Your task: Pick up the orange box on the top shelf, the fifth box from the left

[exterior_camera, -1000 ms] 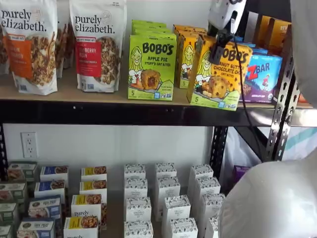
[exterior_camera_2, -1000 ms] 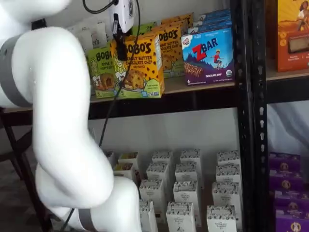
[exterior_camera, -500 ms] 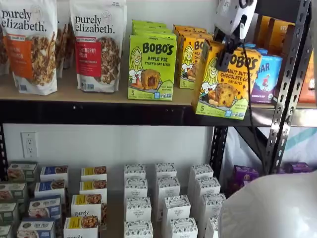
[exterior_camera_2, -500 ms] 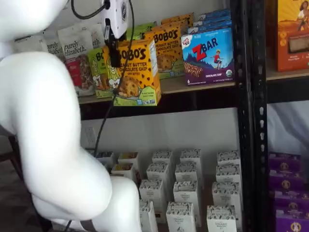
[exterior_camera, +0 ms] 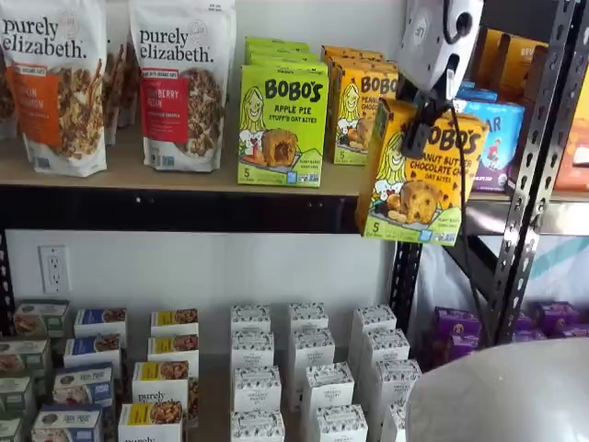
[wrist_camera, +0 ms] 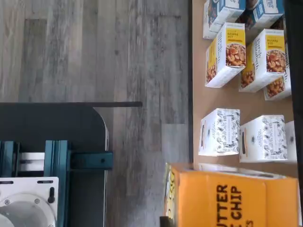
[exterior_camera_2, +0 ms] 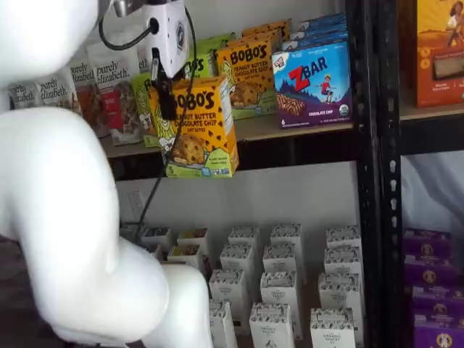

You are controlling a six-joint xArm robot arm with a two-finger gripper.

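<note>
The orange box [exterior_camera: 414,180] is a yellow-orange Bobo's Peanut Butter Chocolate Chip box. It hangs in front of the top shelf [exterior_camera: 184,175], its lower part over the black front beam. My gripper [exterior_camera: 417,136] is shut on the box's top part, with black fingers under the white body. Both shelf views show this; in a shelf view the box [exterior_camera_2: 197,130] hangs from the gripper [exterior_camera_2: 167,107], clear of the shelf board [exterior_camera_2: 290,127]. The wrist view shows the box's orange top [wrist_camera: 227,198].
More orange Bobo's boxes [exterior_camera: 354,110], a lime-green Apple Pie box [exterior_camera: 281,124], a blue ZBar box [exterior_camera_2: 313,83] and granola bags [exterior_camera: 179,83] stand on the shelf. A black upright [exterior_camera: 538,166] is to the right. Small white boxes [exterior_camera: 308,368] fill the lower level. My white arm [exterior_camera_2: 72,217] blocks much.
The gripper has drawn the orange box out from the shelf row and toward the camera. It now hangs lower, in front of the beam.
</note>
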